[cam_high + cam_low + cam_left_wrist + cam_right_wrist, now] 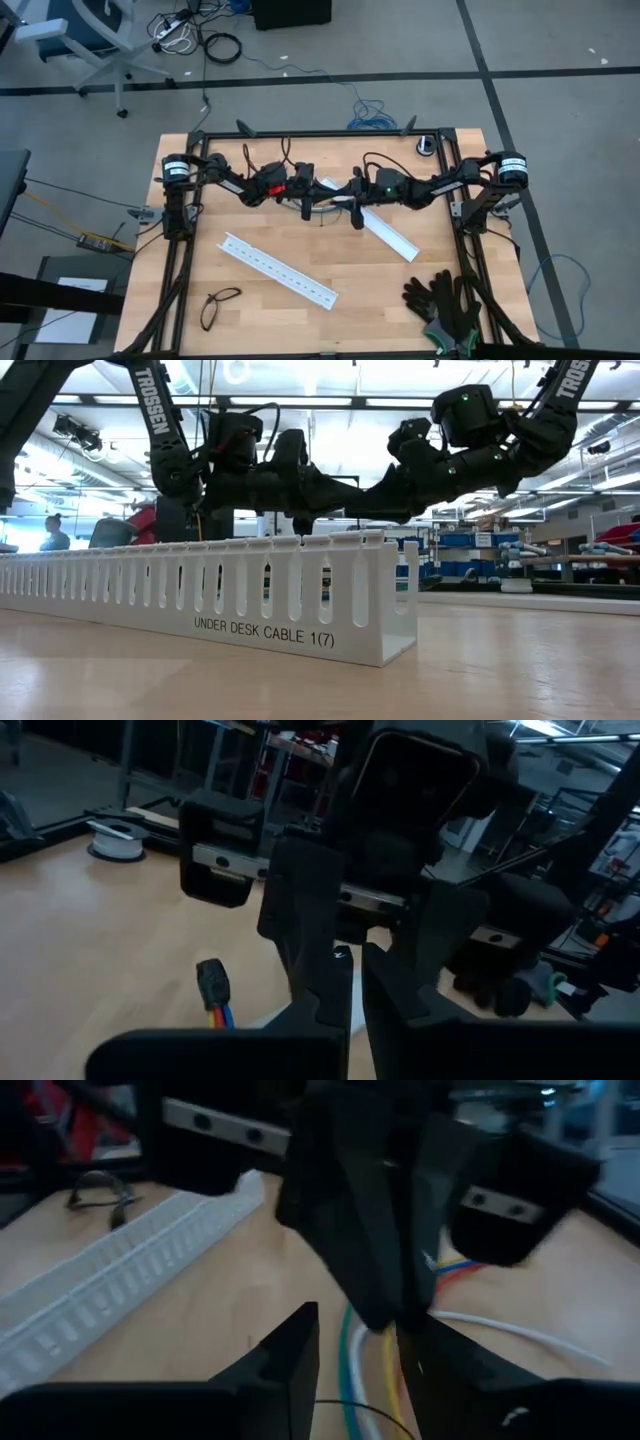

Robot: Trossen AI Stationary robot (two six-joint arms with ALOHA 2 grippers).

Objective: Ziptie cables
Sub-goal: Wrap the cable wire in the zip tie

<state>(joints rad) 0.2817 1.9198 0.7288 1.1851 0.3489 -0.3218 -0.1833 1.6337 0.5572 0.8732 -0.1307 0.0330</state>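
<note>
Right wrist view: we start close in and look outward.
Right claw (pixel 358 1330): released, its fingers apart, held well above the wires.
Cables (pixel 350 1365): lying on the table (pixel 240 1295), below this claw's fingers.
Left claw (pixel 388 1305): just past, clenched, tips in the air above the cables. We think it isn't touching them.
White rail (pixel 130 1270): farther off to one side, not touched.

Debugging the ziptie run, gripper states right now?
Left gripper: shut, apparently pinching something above the cables.
Right gripper: open, above the cables, holding nothing.
</note>
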